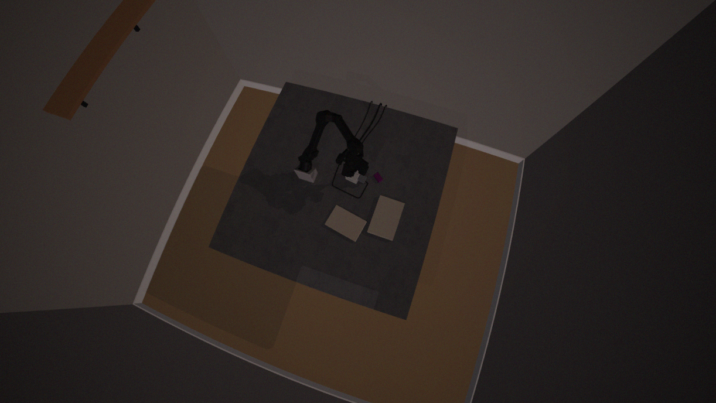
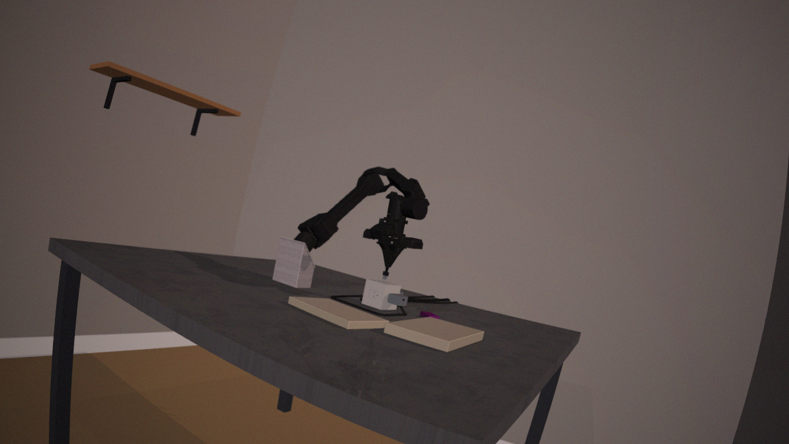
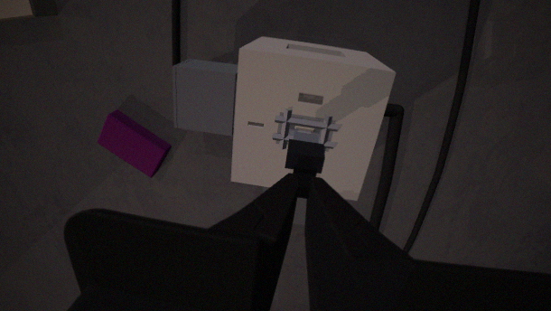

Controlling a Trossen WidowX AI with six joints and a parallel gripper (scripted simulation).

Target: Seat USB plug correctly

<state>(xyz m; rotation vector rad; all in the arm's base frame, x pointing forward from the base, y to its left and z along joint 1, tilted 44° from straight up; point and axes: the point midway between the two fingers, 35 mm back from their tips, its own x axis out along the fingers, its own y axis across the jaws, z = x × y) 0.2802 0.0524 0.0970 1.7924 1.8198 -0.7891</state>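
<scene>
The white power cube [image 1: 352, 179] [image 2: 372, 295] [image 3: 262, 158] stands on the table. On its top, the socket [image 3: 307, 121] has a pale metal outline, and part of its opening shows. My gripper [image 2: 386, 268] [image 3: 303, 185] is shut on the USB plug [image 2: 385, 273] [image 3: 304, 155], holding its black body upright over the cube. The plug's silver metal end points down at the socket and shows below the black body. Whether its tip is inside the opening or just above it, and which way round it faces, I cannot tell. The fingers and plug body cover part of the cube top.
A grey block [image 1: 362, 178] [image 2: 397, 299] [image 3: 205, 97] sticks out of the cube's side. A magenta block [image 1: 378, 177] [image 2: 429, 315] [image 3: 131, 145] lies nearby. Two pale slabs [image 1: 345, 222] [image 1: 386, 217] lie farther off. Black cables [image 3: 452, 122] run past the cube.
</scene>
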